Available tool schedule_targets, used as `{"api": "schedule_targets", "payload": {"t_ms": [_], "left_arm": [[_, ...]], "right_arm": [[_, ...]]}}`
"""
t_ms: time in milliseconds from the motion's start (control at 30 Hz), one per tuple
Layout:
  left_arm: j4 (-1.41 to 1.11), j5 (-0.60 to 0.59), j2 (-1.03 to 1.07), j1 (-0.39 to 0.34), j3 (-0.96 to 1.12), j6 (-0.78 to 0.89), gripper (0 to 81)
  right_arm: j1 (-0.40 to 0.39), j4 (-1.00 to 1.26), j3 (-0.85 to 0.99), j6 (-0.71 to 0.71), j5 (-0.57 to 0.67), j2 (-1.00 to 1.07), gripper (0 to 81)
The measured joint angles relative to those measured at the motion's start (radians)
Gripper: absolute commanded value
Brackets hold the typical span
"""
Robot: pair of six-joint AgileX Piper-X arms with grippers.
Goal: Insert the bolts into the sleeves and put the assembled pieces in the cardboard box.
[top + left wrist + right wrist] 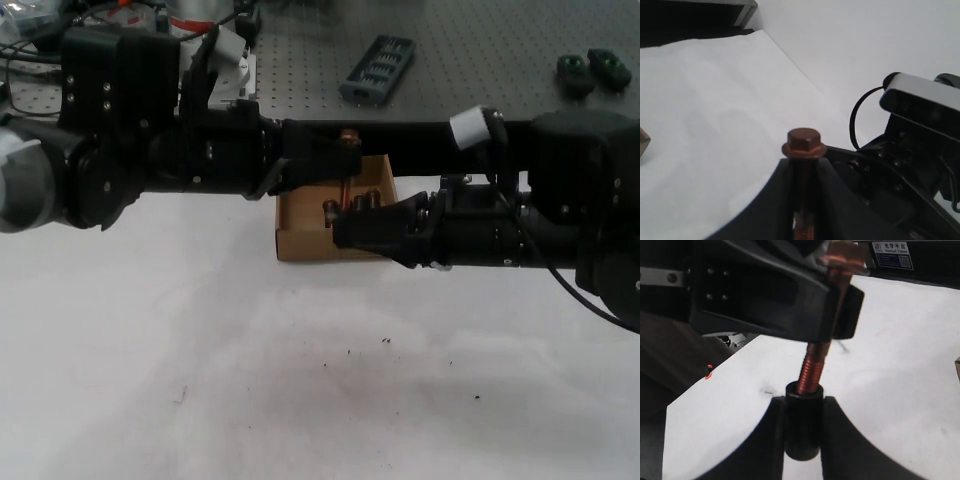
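Note:
My left gripper (347,152) is shut on a copper bolt (804,144), which stands upright with its hex head above the fingers (775,195). My right gripper (352,222) is shut on a black sleeve (802,426) just below it. In the right wrist view the bolt's threaded end (812,371) enters the top of the sleeve. Both grippers meet over the cardboard box (300,225), which is partly hidden by them. Inside the box lie dark pieces (331,211), some with copper ends.
A white sheet (300,380) covers the near bench. On the perforated board behind lie a blue rack (378,68) and two dark green-marked objects (592,70). Cables and equipment (60,30) crowd the back left corner.

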State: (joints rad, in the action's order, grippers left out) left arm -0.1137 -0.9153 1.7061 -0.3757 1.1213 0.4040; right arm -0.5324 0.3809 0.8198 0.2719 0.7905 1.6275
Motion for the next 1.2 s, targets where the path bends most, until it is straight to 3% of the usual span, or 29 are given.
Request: {"api": "schedule_targets", "payload": {"t_ms": [367,433,533,633,667,800,1033,1200], "left_arm": [[0.008,-0.02,-0.003,-0.003,0.002,-0.046,0.4],[0.011,-0.024,-0.007,-0.003,0.002,-0.062,3.6],[0.014,-0.036,-0.007,-0.003,0.002,-0.105,23.9],[0.0,-0.018,-0.007,0.001,0.002,-0.129,53.7],[0.0,0.001,-0.007,0.003,0.002,-0.131,55.7],[0.008,0.022,-0.007,0.023,0.002,-0.124,49.2],[0.029,-0.049,-0.007,0.053,0.088,-0.073,53.1],[0.033,-0.099,-0.019,0.071,0.15,-0.019,48.9]], "right_arm": [[0.03,0.114,0.0,0.148,0.022,0.002,4.4],[0.032,0.13,0.0,0.158,0.038,0.002,4.4],[0.032,0.135,0.0,0.16,0.046,0.002,4.4],[0.035,0.14,0.0,0.159,0.053,0.002,4.4],[0.035,0.142,0.0,0.162,0.056,0.002,4.4],[0.045,0.157,0.0,0.175,0.067,0.002,4.4],[0.047,0.099,0.001,0.174,0.063,0.002,4.4],[0.047,0.069,0.017,0.136,0.033,0.002,4.4]]}}
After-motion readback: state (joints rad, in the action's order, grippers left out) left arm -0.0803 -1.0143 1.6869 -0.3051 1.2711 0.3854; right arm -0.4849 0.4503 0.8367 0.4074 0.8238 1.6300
